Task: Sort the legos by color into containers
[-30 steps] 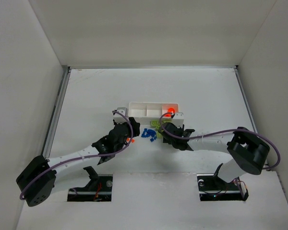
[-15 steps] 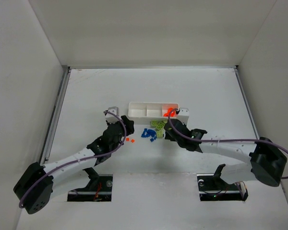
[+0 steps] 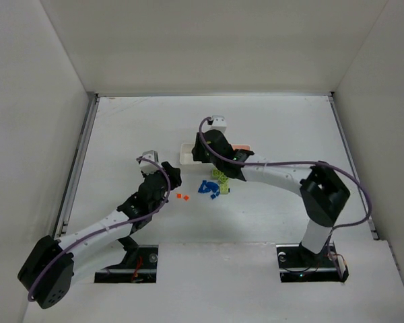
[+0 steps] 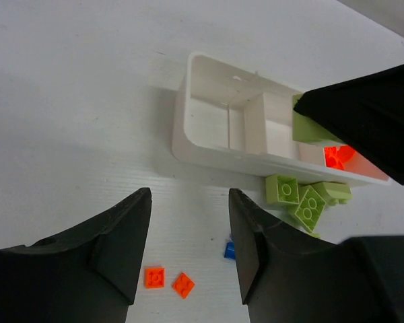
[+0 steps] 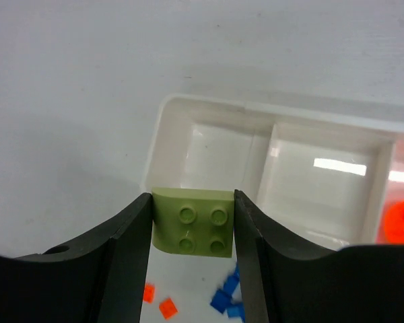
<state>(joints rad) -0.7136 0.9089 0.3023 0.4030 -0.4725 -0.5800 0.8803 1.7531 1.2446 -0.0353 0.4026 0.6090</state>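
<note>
White table (image 3: 135, 128) w/ plain white walls (image 3: 27, 101).

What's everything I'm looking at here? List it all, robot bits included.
White three-compartment plastic tray: one, white, mid-table.
Brick in tray: at least one, orange-red, end compartment.
Small flat bricks: two, orange-red, on the table before the left gripper.
Loose studded bricks: at least three, lime green, beside the tray's near wall.
Blue bricks: a few, count unclear, by the green ones.
Four-stud brick: one, lime green, held at the tray.
Left gripper: black, open, empty.
Right gripper: black, clamping the four-stud brick.
</note>
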